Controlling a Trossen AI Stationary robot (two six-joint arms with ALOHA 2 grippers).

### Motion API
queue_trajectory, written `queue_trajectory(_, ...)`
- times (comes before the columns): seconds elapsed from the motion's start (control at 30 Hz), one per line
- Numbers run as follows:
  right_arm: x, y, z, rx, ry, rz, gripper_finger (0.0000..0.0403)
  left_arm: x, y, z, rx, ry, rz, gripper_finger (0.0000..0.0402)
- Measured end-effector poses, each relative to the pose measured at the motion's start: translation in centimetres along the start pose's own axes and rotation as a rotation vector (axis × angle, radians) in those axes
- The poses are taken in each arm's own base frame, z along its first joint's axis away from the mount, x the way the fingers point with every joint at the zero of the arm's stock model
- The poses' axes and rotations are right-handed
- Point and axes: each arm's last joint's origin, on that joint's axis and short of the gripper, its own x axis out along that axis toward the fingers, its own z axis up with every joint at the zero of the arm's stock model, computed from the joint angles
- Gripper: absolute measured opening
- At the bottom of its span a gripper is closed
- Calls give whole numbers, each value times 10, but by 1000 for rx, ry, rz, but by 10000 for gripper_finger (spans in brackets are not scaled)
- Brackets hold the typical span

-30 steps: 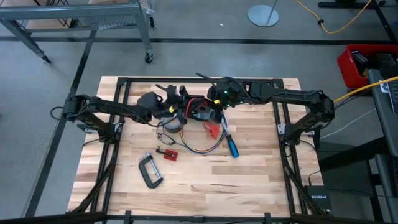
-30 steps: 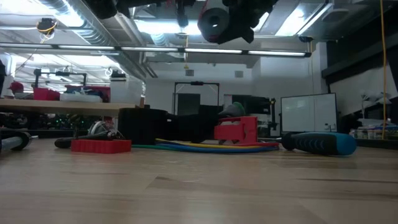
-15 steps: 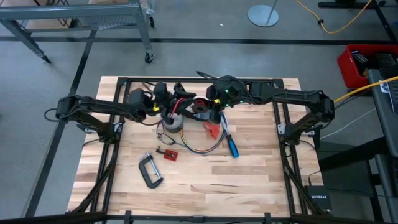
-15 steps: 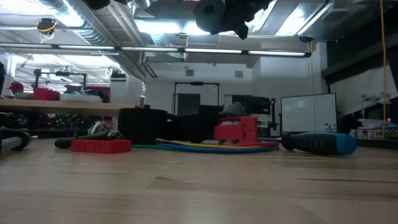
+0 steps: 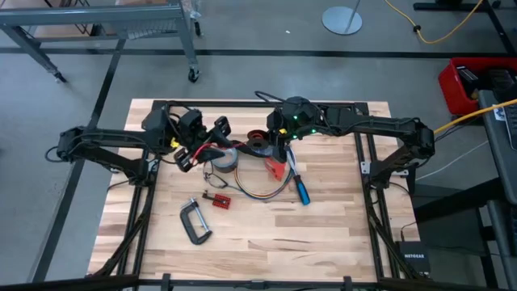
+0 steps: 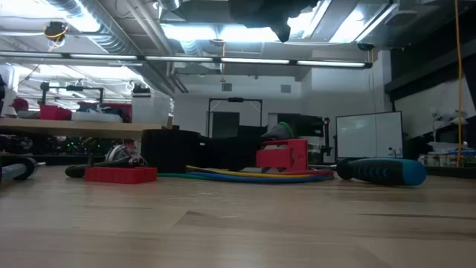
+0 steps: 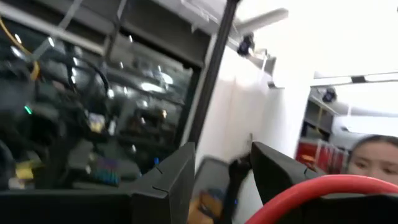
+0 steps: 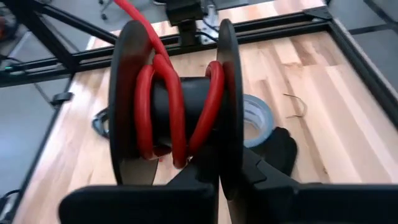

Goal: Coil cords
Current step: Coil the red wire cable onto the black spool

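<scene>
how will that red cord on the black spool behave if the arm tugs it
The red cord likely bends easily: it wraps in tight turns around the black spool. It probably springs a little, since its free end arcs away instead of drooping. The spool, clamped at one flange by the right gripper, may twist in that grip under a hard tug.

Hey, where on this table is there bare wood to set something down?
Free: the wood right of the blue-handled screwdriver, and the near strip below the C-clamp. Crowded: the middle, around the grey tape roll, coiled cords and red block.
</scene>
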Motion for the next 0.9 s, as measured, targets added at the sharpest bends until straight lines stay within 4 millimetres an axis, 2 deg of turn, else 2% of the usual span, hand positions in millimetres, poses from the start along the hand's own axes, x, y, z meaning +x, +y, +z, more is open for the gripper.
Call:
queue_trajectory(0.17, 0, 2, 2, -26, -14, 75, 9, -6, -7, 1, -19, 99, -15, 150)
queue_trajectory(0.33, 0, 2, 3, -30, -26, 85, 9, -9, -15, 0, -43, 197, -135, 150)
queue_trajectory(0.47, 0, 3, 2, -29, -18, 87, 9, -11, -15, -4, -110, 261, -123, 150)
queue_trajectory(0.53, 0, 2, 1, -27, -12, 82, 9, -13, -12, -10, -167, 324, -91, 150)
queue_trajectory(0.73, 0, 2, 0, -25, -5, 81, 9, -32, -1, -46, -341, 643, 95, 150)
queue_trajectory(0.9, 0, 2, -1, -19, 12, 80, 9, -49, 4, -64, -340, 816, 318, 150)
